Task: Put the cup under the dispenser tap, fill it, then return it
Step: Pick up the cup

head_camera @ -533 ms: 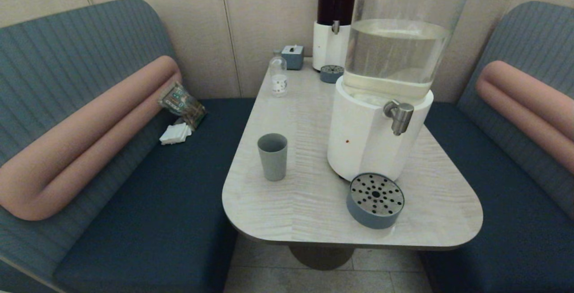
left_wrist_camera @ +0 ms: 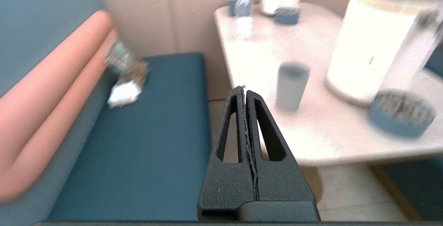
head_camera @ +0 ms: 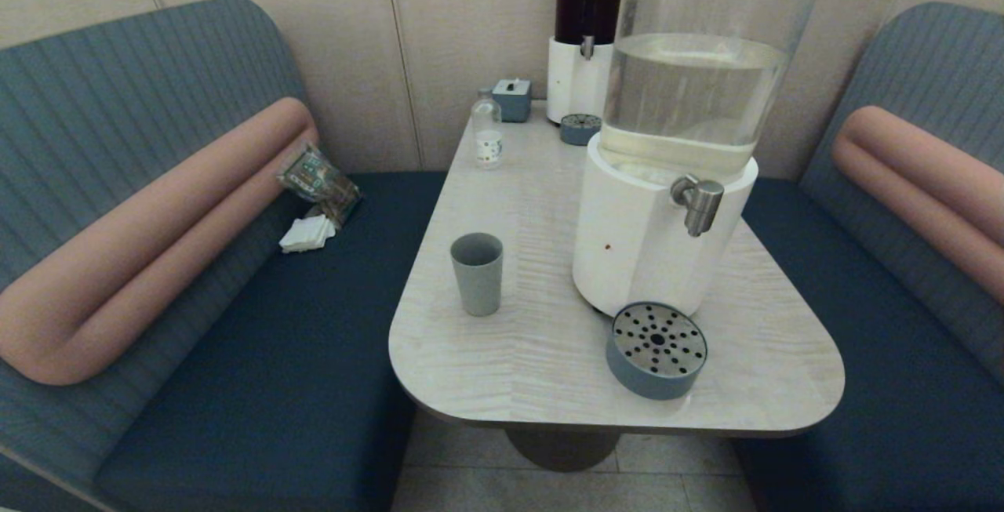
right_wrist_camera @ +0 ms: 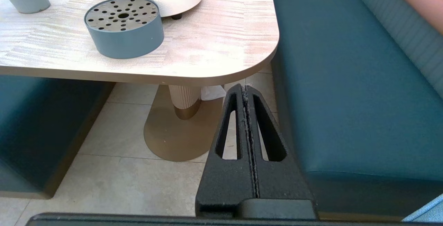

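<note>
The grey-blue cup (head_camera: 477, 273) stands upright on the pale wooden table (head_camera: 549, 371), left of the big white-based dispenser (head_camera: 667, 183). Its brushed-silver tap (head_camera: 696, 201) sticks out above a round blue drip tray (head_camera: 656, 349) with a perforated metal top. Neither arm shows in the head view. In the left wrist view my left gripper (left_wrist_camera: 245, 91) is shut and empty, low beside the table's near left edge, with the cup (left_wrist_camera: 291, 86) ahead of it. My right gripper (right_wrist_camera: 246, 89) is shut and empty, below the table's near right corner, the drip tray (right_wrist_camera: 124, 27) ahead on the tabletop.
A slimmer dispenser (head_camera: 584, 34) with dark-red liquid, its small drip tray (head_camera: 580, 128), a clear bottle (head_camera: 487, 136) and a small blue box (head_camera: 513, 99) stand at the table's far end. Blue benches flank the table; a snack packet (head_camera: 318, 181) and napkins (head_camera: 306, 234) lie on the left bench.
</note>
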`<state>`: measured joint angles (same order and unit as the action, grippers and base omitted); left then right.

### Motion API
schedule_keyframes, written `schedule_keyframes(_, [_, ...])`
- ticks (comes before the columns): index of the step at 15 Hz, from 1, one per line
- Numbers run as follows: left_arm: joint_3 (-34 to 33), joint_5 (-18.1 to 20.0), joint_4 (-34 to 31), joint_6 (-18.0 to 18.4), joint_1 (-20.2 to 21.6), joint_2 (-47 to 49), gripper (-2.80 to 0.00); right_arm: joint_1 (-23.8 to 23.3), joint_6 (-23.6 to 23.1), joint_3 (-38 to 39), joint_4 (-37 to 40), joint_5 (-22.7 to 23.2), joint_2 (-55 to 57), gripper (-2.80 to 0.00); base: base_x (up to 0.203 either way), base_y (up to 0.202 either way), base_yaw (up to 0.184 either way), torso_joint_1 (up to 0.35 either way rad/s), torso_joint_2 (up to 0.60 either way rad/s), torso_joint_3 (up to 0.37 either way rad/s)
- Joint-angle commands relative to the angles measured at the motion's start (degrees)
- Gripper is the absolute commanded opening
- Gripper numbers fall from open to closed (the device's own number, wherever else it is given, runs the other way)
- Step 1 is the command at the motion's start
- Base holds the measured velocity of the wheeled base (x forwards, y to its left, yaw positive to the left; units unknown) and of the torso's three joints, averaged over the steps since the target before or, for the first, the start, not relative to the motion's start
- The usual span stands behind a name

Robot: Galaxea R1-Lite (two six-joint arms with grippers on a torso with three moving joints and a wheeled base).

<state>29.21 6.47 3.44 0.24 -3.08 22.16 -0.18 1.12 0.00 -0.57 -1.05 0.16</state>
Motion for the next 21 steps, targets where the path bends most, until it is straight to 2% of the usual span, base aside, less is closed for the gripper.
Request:
schedule_keyframes(1, [6.0,1.6,5.8,-0.3,-1.0,20.8,-2.80,0.0,0.0,0.0,0.0,0.0,0.0,-2.80,0.000,0.000,0.000,0.000,0.00,0.000])
schedule_keyframes(2, [7.1,4.1,8.7,-0.7,-1.2,26.1,-2.80,0.0,0.0,0.0,0.0,0.0,0.0,-2.80,0.000,0.000,0.000,0.000,0.00,0.000])
schedule_keyframes(4, [7.9,12.7,14.9,-2.7,-1.4,34.6,-2.80,0.0,0.0,0.0,0.0,0.0,0.0,-2.80,0.000,0.000,0.000,0.000,0.00,0.000])
schedule_keyframes(5, [7.9,15.8,18.8,-3.2,-1.0,38.2,-2.80,0.0,0.0,0.0,0.0,0.0,0.0,-2.80,0.000,0.000,0.000,0.000,0.00,0.000])
schedule_keyframes(8, [6.0,19.3,32.5,-1.8,-0.1,48.2,-2.80,0.0,0.0,0.0,0.0,0.0,0.0,-2.80,0.000,0.000,0.000,0.000,0.00,0.000])
schedule_keyframes(9, [5.2,19.7,38.0,-1.1,-0.1,51.5,0.00,0.0,0.0,0.0,0.0,0.0,0.0,-2.80,0.000,0.000,0.000,0.000,0.00,0.000])
schedule_keyframes(11, [2.7,20.8,49.5,-0.4,0.0,58.6,0.00,0.0,0.0,0.0,0.0,0.0,0.0,-2.80,0.000,0.000,0.000,0.000,0.00,0.000])
schedule_keyframes(16, [-4.4,28.9,78.8,1.5,0.0,80.1,0.00,0.0,0.0,0.0,0.0,0.0,0.0,-2.80,0.000,0.000,0.000,0.000,0.00,0.000])
schedule_keyframes(18, [-3.6,32.1,83.0,2.6,0.0,85.5,0.00,0.0,0.0,0.0,0.0,0.0,0.0,-2.80,0.000,0.000,0.000,0.000,0.00,0.000])
schedule_keyframes(21, [3.0,36.7,84.1,4.8,-0.1,92.7,0.00,0.0,0.0,0.0,0.0,0.0,0.0,-2.80,0.000,0.000,0.000,0.000,0.00,0.000])
